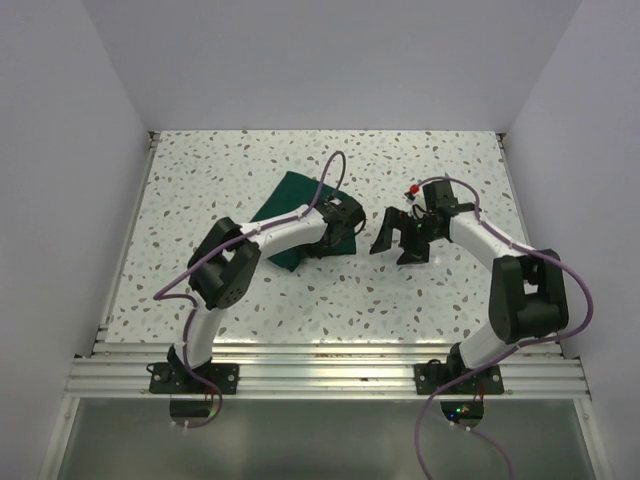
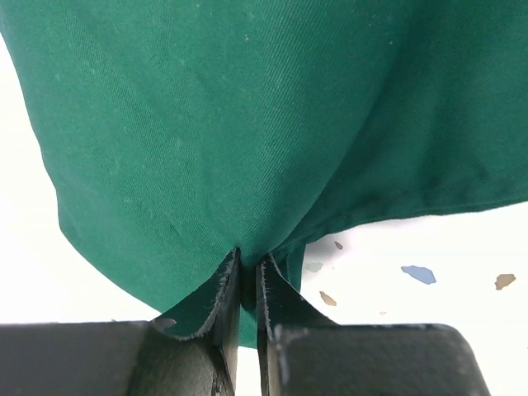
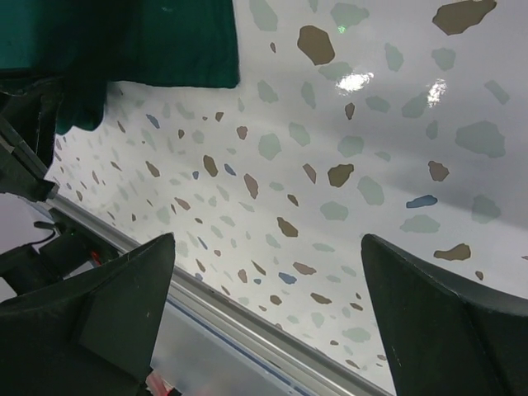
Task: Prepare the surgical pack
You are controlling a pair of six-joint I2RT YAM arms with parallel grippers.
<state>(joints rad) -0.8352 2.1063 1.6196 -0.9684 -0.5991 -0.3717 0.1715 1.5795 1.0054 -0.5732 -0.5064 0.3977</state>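
The surgical pack is a dark green cloth drape [image 1: 292,205], folded and lying on the speckled table left of centre. My left gripper [image 1: 345,232] sits at its near edge and is shut on a pinch of the green fabric [image 2: 247,165], which bulges up above the jaws in the left wrist view. My right gripper [image 1: 398,242] hangs open and empty just right of the drape, above bare tabletop. In the right wrist view the drape's corner [image 3: 157,41] shows at the top left, apart from the spread fingers [image 3: 107,305].
The speckled table [image 1: 450,170] is walled by white panels at the back and sides. An aluminium rail [image 1: 330,365] runs along the near edge by the arm bases. The left arm's body [image 3: 25,140] shows at the left of the right wrist view.
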